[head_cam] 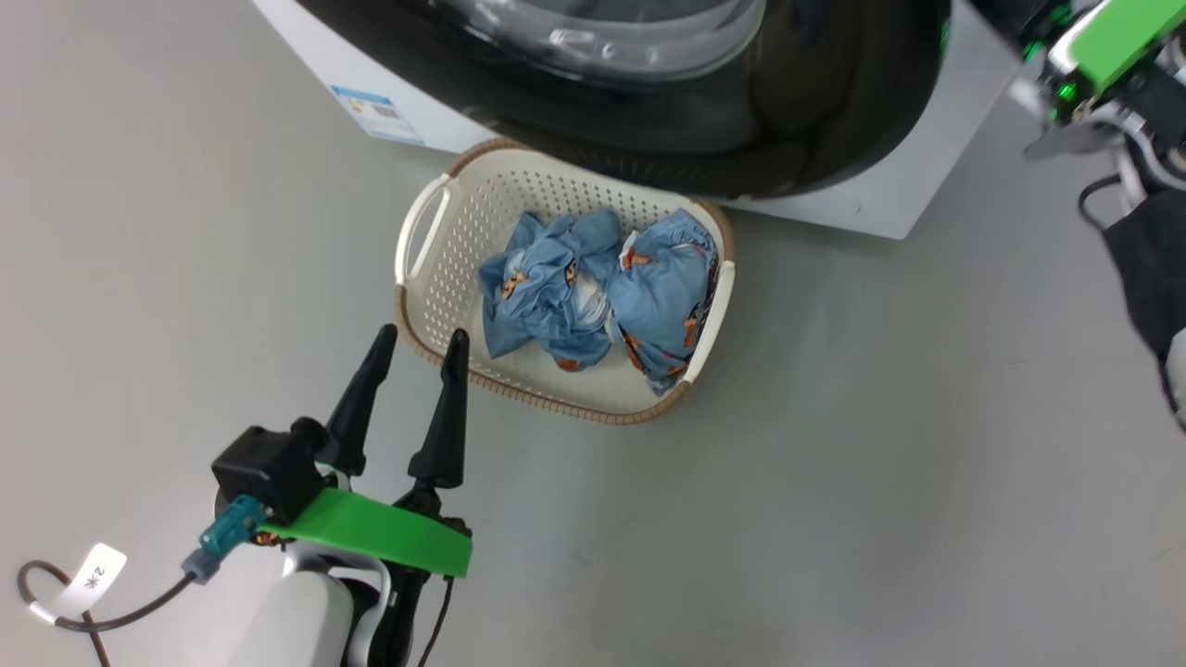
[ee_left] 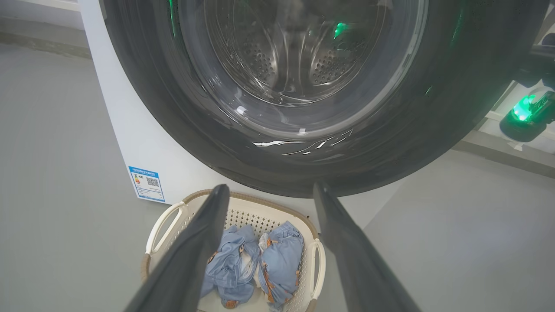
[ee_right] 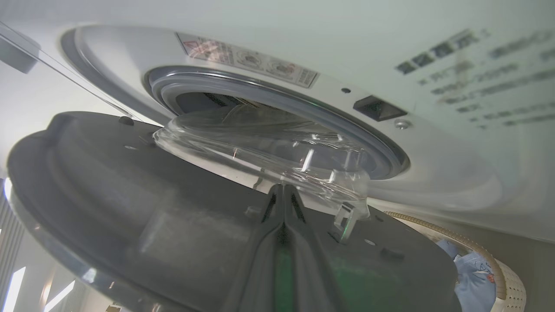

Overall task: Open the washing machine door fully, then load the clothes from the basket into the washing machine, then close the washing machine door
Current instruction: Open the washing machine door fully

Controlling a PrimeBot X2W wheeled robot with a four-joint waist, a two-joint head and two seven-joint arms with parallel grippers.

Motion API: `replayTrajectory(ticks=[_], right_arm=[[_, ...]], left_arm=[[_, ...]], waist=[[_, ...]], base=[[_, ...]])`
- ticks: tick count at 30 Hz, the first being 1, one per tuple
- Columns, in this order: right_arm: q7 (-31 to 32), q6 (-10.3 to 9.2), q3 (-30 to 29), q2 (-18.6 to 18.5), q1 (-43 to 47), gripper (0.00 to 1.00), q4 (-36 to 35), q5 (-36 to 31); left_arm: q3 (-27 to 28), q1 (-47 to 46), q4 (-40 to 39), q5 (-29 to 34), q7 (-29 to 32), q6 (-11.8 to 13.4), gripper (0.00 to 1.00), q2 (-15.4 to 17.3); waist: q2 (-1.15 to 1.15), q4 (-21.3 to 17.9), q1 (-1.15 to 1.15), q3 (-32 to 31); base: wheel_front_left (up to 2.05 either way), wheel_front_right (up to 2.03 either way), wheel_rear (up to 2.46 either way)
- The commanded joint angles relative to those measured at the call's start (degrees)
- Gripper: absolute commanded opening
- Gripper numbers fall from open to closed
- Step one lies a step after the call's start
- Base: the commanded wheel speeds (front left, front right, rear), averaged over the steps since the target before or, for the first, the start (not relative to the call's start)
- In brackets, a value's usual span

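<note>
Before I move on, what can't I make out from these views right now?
- Head view: the top edge cuts off the washing machine door, which hides the far rim of the basket.
- Left wrist view: fingers of the left gripper cover the basket's near sides.
- Right wrist view: printed text on the washing machine is blurred; whether the shut right gripper touches the door is unclear.

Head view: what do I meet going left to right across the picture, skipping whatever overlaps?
White cable tag → left end effector, open → left clothes bundle → right clothes bundle → right arm's green bracket at the right edge. The basket is left out: it spans several of these.
</note>
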Motion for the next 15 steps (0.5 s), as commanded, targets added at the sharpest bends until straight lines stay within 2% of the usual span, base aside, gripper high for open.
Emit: replayTrajectory(ticks=[1,15], right_arm=[[0.88,0.19,1.5,3.12,1.42,0.0,-2.44,0.46],[2.74,0.19,4.32,5.46,11.24,0.0,-8.23,1.77]], left_arm=[[2.13,0.64,-0.98,0.74,-0.37,-0.1,1.0,1.11],[3.24,4.46,-0.8,2.01,-0.37,-0.1,1.0,2.84]], waist=[[0.0,-0.74,0.0,-0.99],[0.0,-3.04,0.0,-6.46]], base=[[0.0,0.0,0.0],[0.0,0.0,0.0]])
